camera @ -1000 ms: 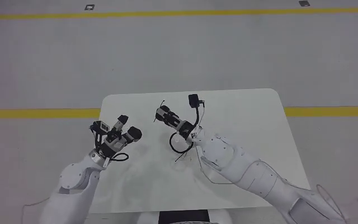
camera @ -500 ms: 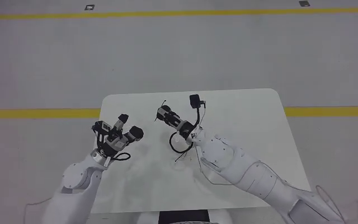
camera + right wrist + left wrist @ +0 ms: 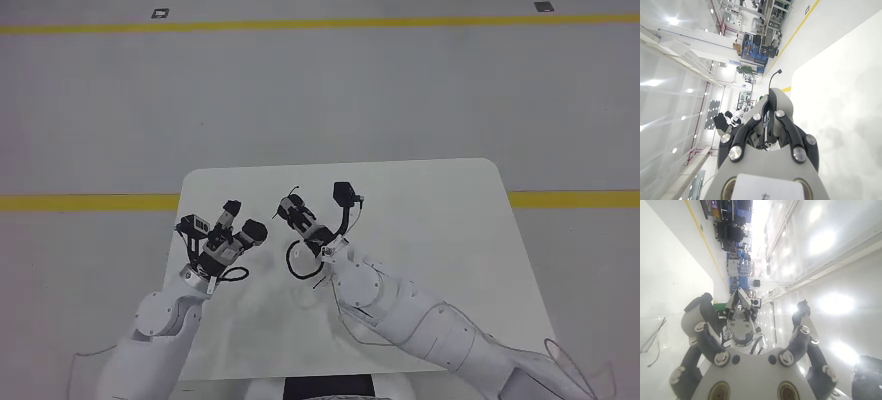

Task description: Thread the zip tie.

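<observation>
1. Over the left half of the white table (image 3: pixel 440 200), I saw both grippers held above the surface, near each other but not touching.
2. My right gripper (image 3: pixel 770 95) had its jaws clamped on the black zip tie (image 3: pixel 770 81), whose head end curved out beyond the fingertips.
3. My left gripper (image 3: pixel 242 220) faced it with its jaws wide apart, holding nothing.
</observation>
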Controlling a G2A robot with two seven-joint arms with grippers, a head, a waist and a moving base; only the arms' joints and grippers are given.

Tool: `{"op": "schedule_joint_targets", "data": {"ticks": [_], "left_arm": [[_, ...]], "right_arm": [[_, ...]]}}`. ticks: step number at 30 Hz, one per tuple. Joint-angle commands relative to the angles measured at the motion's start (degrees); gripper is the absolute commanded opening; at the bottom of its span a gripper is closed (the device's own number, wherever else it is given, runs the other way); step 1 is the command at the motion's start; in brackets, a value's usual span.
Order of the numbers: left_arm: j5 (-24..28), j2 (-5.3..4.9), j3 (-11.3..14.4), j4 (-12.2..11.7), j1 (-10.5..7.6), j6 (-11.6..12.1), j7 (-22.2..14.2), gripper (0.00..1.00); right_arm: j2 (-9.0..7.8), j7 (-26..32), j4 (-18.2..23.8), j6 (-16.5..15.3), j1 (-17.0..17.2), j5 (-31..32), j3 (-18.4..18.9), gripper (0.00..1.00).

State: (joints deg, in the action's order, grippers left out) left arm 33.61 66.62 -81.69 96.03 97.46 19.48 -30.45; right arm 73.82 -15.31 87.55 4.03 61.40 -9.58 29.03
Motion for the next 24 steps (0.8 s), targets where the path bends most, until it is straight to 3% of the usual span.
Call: {"op": "schedule_joint_targets", "data": {"ticks": [1, 7, 9, 15, 24], "left_arm": [[-0.01, -0.01, -0.01, -0.02, 0.01, 0.0, -0.05, 1.0], [-0.9, -0.02, 0.2, 0.05, -0.2, 0.0, -0.04, 1.0], [-1.58, 0.0, 0.76, -0.1, -0.66, 0.0, -0.86, 1.0], [-4.27, 0.08, 1.64, -2.15, -2.33, -0.17, -1.82, 1.0], [-4.89, 0.07, 1.93, -2.14, -2.84, -0.4, -1.77, 1.0]], "right_arm": [[-0.03, 0.06, 0.01, -0.04, -0.01, 0.01, 0.0, 0.0], [0.01, 0.59, -0.08, 0.38, 0.32, 0.27, 0.03, 0.0], [0.34, 1.86, -0.16, 2.98, 0.45, 1.0, 0.13, 0.0], [1.96, 1.88, -0.63, 6.9, 0.9, 0.17, 0.61, 0.0], [2.14, 1.94, -0.66, 6.91, 1.13, -0.24, 0.77, 0.0]]}}
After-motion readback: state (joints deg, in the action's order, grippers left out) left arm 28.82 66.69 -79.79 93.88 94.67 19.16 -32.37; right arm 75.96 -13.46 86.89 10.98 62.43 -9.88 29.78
